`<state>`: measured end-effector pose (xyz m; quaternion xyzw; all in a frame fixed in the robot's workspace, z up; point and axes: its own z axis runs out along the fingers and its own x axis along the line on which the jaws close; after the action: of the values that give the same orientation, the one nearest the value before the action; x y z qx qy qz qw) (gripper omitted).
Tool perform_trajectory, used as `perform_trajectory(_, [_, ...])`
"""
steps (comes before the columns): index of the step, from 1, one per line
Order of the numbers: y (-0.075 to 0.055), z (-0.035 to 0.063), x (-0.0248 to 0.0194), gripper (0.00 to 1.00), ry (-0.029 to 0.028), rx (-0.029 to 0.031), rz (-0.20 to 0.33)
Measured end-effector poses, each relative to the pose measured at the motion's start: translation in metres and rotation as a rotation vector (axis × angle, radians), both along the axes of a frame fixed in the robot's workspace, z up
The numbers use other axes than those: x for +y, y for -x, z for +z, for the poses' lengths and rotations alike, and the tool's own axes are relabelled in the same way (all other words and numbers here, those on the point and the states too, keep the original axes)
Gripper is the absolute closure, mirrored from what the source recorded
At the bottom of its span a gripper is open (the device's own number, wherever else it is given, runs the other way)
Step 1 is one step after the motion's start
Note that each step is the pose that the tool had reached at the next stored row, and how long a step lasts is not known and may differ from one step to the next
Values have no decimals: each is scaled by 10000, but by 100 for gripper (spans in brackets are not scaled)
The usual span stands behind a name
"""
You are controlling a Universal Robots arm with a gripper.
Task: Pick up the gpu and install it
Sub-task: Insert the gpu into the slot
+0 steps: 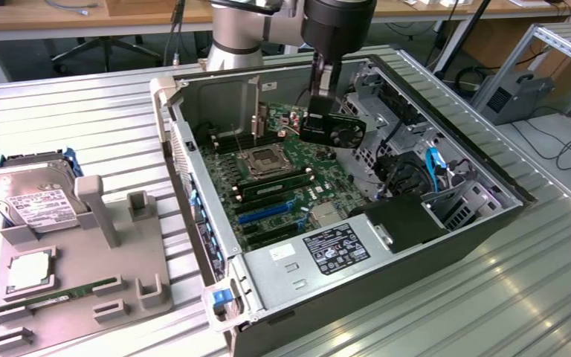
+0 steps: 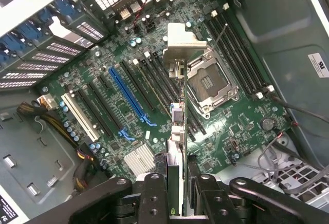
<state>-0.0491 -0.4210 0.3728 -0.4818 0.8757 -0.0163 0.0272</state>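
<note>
I am holding the one gpu [image 1: 331, 128], a thin dark board with a black fan cooler and silver end bracket, edge-on in my hand [image 2: 176, 196], which is clamped narrow on its upper edge. It is hanging above the green motherboard [image 2: 154, 80] inside the open black computer case [image 1: 484, 223], not yet seated, so pickup looks done and installing is left. Below I am counting one blue slot [image 2: 126, 95] and one empty silver CPU socket [image 2: 211, 82]. On the slatted desk [image 1: 47, 111] I am counting one silver hard drive [image 1: 30, 197] in one grey fixture tray [image 1: 77, 275].
</note>
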Motion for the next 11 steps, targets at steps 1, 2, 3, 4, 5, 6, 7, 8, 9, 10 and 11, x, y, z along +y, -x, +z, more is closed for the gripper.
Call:
perform_trajectory(1, [0,0,0,74,0,0,18])
perform_trajectory(2, [0,0,0,74,1,0,61])
perform_trajectory(3, [0,0,0,74,1,0,80])
perform_trajectory(4, [0,0,0,74,0,0,95])
perform_trajectory(5, [0,0,0,74,0,0,106])
perform_trajectory(6, [0,0,0,74,0,0,114])
perform_trajectory(7, [-1,0,0,74,0,0,133])
perform_trajectory(8, [-1,0,0,74,0,0,144])
perform_trajectory(9, [-1,0,0,74,1,1,162])
perform_trajectory(10, [0,0,0,74,1,0,182])
perform_trajectory(11, [0,0,0,74,0,0,206])
